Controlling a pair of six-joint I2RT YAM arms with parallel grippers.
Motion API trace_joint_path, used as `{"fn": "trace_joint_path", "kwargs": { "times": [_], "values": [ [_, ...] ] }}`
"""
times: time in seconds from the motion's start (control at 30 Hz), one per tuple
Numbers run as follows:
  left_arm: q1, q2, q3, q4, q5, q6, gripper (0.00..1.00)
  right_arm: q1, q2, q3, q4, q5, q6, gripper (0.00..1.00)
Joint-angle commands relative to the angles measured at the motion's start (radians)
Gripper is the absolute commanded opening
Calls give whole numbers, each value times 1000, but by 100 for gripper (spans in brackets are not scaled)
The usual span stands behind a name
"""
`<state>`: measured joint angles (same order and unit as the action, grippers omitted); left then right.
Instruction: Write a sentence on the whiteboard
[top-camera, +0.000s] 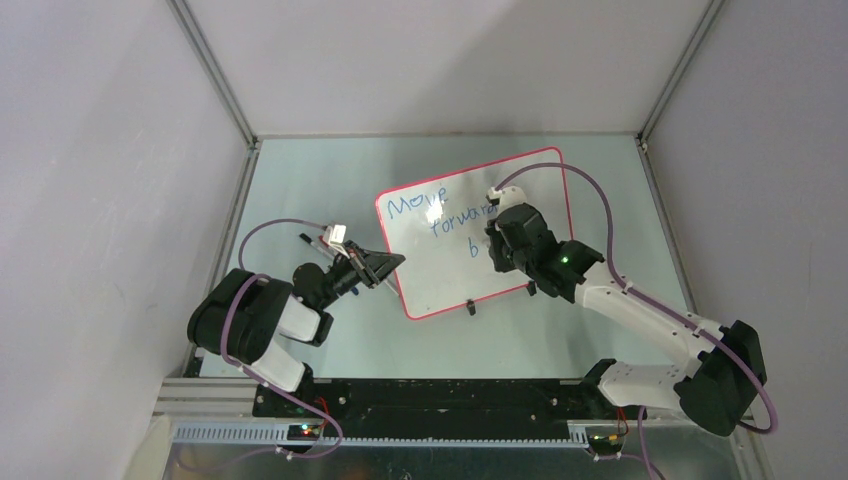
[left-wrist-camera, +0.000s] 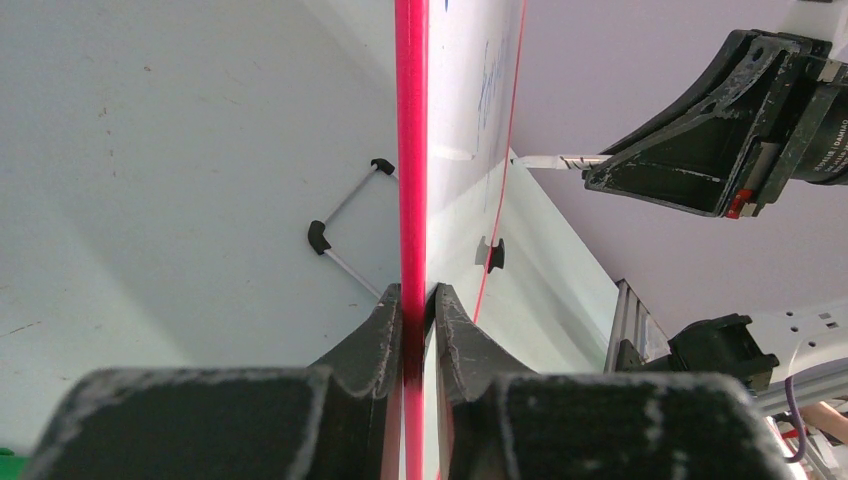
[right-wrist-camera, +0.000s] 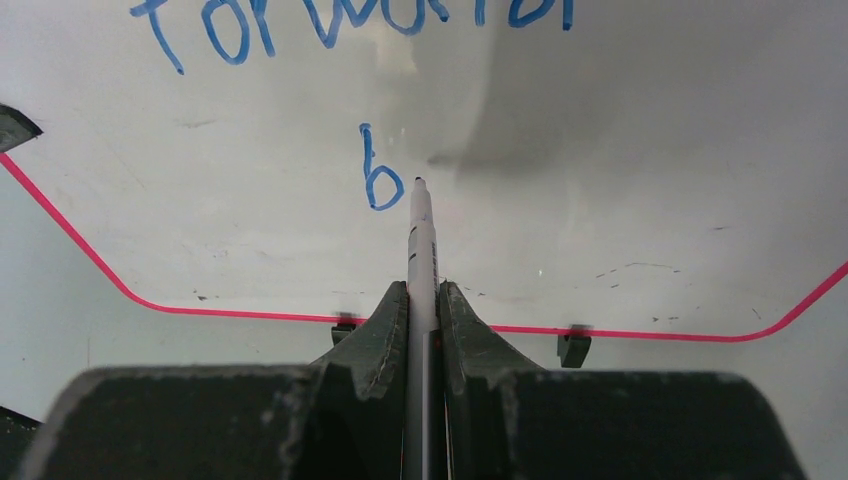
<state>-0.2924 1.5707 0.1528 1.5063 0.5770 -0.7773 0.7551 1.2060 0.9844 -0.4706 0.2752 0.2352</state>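
The whiteboard (top-camera: 440, 265) lies tilted on the table, white with a red-pink frame. The sentence (top-camera: 445, 215) is in blue: "Move", "forward" and a lone "b" (right-wrist-camera: 378, 172) on the third line. My left gripper (top-camera: 392, 262) is shut on the board's left edge (left-wrist-camera: 411, 150), seen edge-on in the left wrist view. My right gripper (top-camera: 492, 245) is shut on a white marker (right-wrist-camera: 421, 255). Its tip sits just right of the "b", at or just above the board surface. The right gripper (left-wrist-camera: 700, 150) with the marker also shows in the left wrist view.
Two black clip feet (right-wrist-camera: 573, 347) sit on the board's near edge. A folded wire stand with black ends (left-wrist-camera: 345, 215) lies on the table behind the board. Another pen-like object (top-camera: 315, 240) lies by the left arm. Grey walls enclose the table.
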Motion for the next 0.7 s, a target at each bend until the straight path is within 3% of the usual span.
{"fn": "trace_joint_path", "kwargs": {
  "times": [0.0,0.67],
  "values": [
    [-12,-10,13,25,-18,56,0,-2,3,3,52,-9,-1,0],
    [-12,-11,13,25,-18,56,0,-19,31,3,45,-2,0,0]
  ]
}}
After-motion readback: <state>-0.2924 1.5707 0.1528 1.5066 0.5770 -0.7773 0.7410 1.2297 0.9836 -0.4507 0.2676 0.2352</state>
